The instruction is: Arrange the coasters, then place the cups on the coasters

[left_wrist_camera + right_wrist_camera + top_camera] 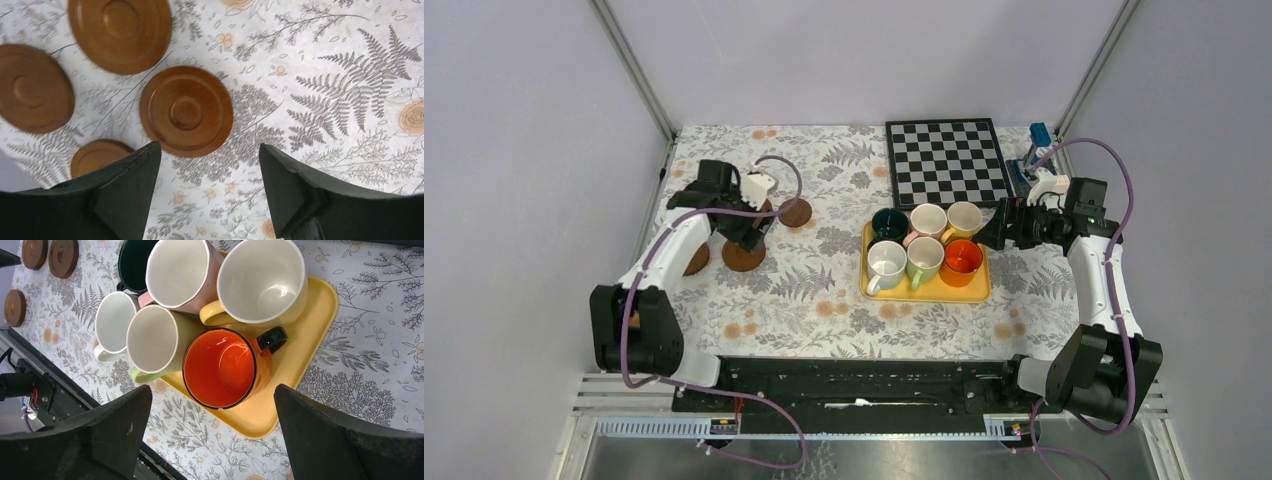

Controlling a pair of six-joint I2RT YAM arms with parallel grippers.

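1. At the near edge of the leaf-patterned counter [824, 300], the two arm bases sit side by side.
2. On the left side, the left end effector [210, 150] hangs above the counter. Its jaws are well apart and there is nothing between them, so it holds nothing.
3. Just past its fingertips, a brown coaster [186, 111] lies flat on the counter.
4. Three other coasters [32, 89] lie near it, each apart from the rest. One is partly hidden behind the left finger.
5. Right of centre, a yellow tray [924, 292] carries all six cups, well apart from the coasters. They stand upright, packed close in two rows of three.
6. The near row holds the white cup [886, 262], the light green cup [924, 258] and the orange cup [220, 367].
7. The far row holds the dark green cup [889, 223], the pink cup [927, 220] and the cream-yellow cup [964, 218].
8. The right end effector [212, 392] sits at the tray's right side. Its jaws are spread wide and empty, pointing at the orange cup.
9. At the far edge, beyond the tray, a black-and-white chessboard [947, 160] lies flat.
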